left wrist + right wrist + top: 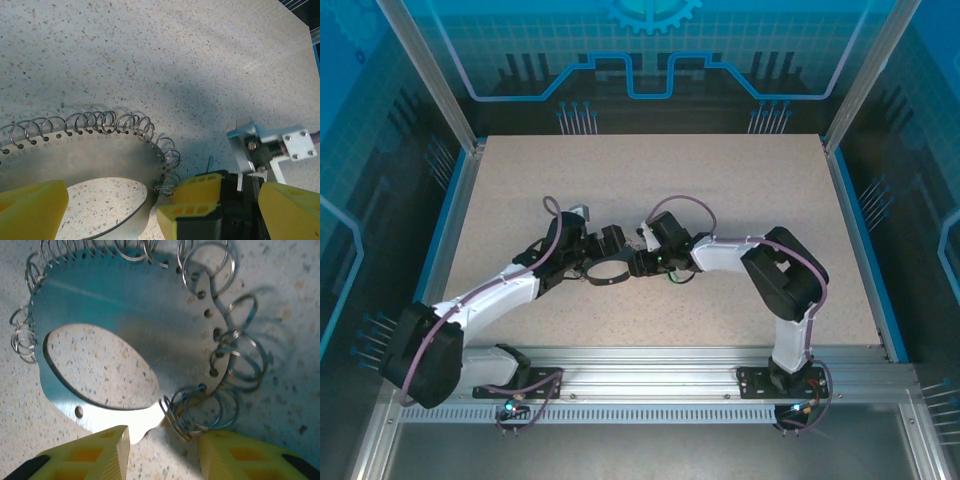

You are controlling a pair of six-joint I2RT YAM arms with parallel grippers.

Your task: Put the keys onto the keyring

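The keyring [100, 305] is lying flat mid-worktop [720, 180]. No key is clearly visible beside it or threaded on. The right end effector [162, 450] is straddling one of the split rings [182, 417], jaws half-narrowed but not clamping. The left end effector [603, 243] is gaping wide.

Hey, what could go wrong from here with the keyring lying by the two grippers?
The right gripper straddles the plate edge of the keyring and a split ring together, so closing may pinch both or snag neighbouring rings. The left gripper is wide open, clamping nothing, so the keyring may slide on the table if pushed. The grippers sit very close and could bump.
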